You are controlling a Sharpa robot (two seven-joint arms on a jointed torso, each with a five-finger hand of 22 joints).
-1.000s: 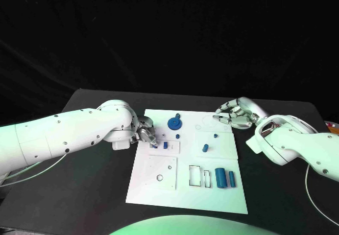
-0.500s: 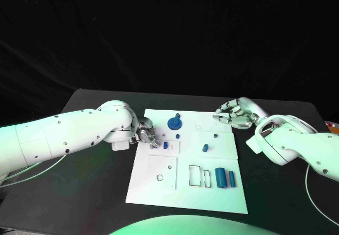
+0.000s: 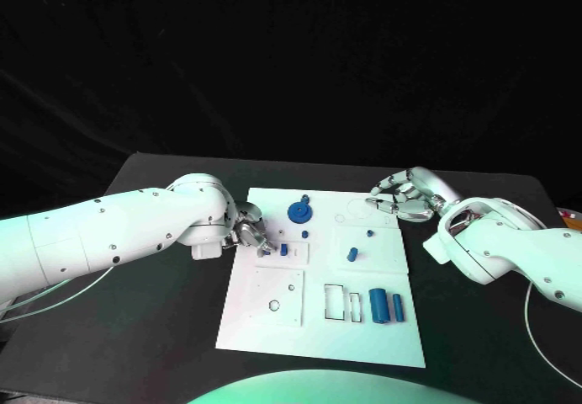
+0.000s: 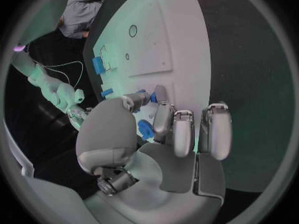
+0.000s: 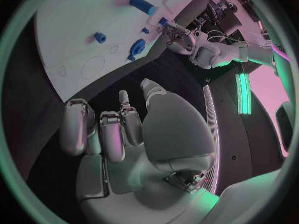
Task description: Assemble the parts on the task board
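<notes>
Left hand (image 3: 249,229) sits at the left edge of the task board (image 3: 318,337), fingertips down beside a small blue part (image 3: 284,249) in the upper-left recess. From the left wrist view its fingers (image 4: 163,119) close toward a blue piece; whether it is actually pinched, I cannot tell. Judgement: this placement suits seating or nudging that part into its slot.

Right hand (image 3: 405,195) hovers off the board's upper right corner, fingers curled in, nothing held; likely parked clear so as not to block the work.

Other parts lie on the board: a blue gear (image 3: 299,210) near the top, a small peg (image 3: 351,253) mid-board, two blue cylinders (image 3: 386,305) lower right beside outlined slots. Black tabletop (image 3: 158,328) carries the board.
</notes>
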